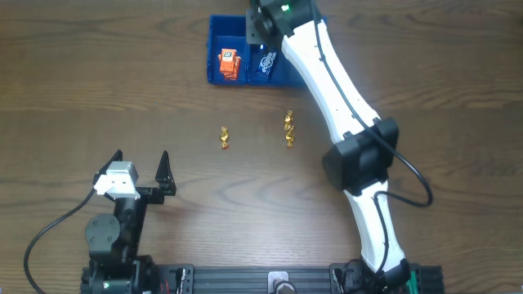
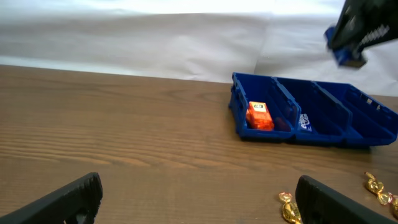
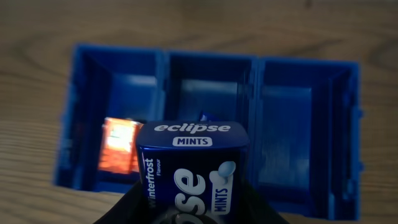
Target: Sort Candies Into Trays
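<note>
Right gripper point(image 3: 193, 211), jaws clamped on the flat sides of a dark-blue rectangular mint box point(image 3: 193, 163), likely light, stiff and slick, above the blue plastic three-compartment tray point(image 3: 292, 124); left gripper point(image 1: 141, 155) jaws spread.

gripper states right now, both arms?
Left gripper: open, holding nothing.
Right gripper: closed on a blue mint box, above the blue tray.

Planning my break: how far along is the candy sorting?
Done: the orange candy box lies in the left compartment of the blue three-compartment plastic tray. In hand: the right gripper holds a dark blue mints box above the tray. Left: three gold-wrapped candies on the wooden table.
</note>
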`<state>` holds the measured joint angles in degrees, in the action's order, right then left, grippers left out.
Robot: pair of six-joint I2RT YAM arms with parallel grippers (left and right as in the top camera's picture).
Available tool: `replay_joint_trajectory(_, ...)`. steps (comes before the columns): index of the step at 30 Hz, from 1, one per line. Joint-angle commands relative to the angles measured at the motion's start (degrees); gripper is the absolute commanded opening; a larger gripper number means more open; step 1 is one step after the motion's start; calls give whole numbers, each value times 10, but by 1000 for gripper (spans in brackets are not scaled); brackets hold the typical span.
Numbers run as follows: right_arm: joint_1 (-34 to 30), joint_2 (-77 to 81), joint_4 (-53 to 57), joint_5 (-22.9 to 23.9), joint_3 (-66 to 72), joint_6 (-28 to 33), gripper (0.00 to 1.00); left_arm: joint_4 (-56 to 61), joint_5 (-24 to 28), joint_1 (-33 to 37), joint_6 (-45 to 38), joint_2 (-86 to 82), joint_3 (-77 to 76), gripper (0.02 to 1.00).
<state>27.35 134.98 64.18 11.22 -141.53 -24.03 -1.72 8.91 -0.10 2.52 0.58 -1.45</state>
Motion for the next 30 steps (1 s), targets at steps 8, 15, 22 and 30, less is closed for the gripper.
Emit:
replay_joint_trajectory(8, -20, 82, -23, 8, 0, 18, 36, -19, 12, 2, -9, -4, 12, 996)
replay_joint_trajectory(15, -20, 98, -38, 7, 0, 18, 66, -19, 12, 2, -9, -4, 12, 996)
replay_joint_trajectory(22, -20, 98, -44, 7, 0, 18, 542, -19, 12, 2, -9, -4, 12, 998)
replay_joint_trajectory(30, -19, 80, -45, -10, 0, 18, 1000, -19, 12, 2, -8, -4, 12, 998)
